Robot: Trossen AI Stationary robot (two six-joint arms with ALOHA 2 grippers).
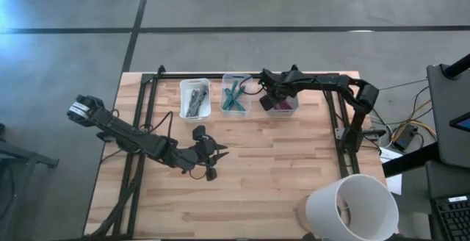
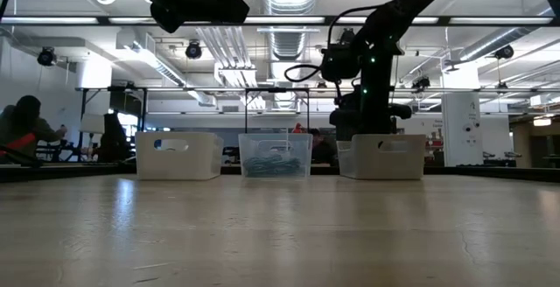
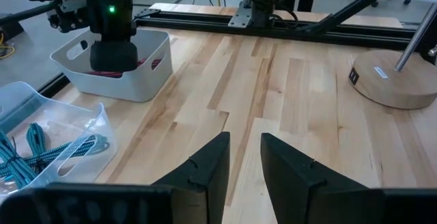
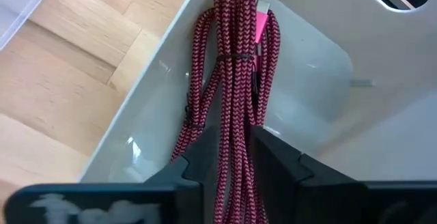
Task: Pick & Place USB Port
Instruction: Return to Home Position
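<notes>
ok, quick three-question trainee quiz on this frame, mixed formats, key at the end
1. Multiple choice: in the high view, which bin in the row holds the pink charger cables? A) left B) middle C) right
2. True or false: the left end effector is over bare table, holding nothing.
3. Fill in: the clear bin holds ___ cables.
Key: 1 C, the white bin, with the right end effector at it. 2 true. 3 teal, see the teal cables.
</notes>
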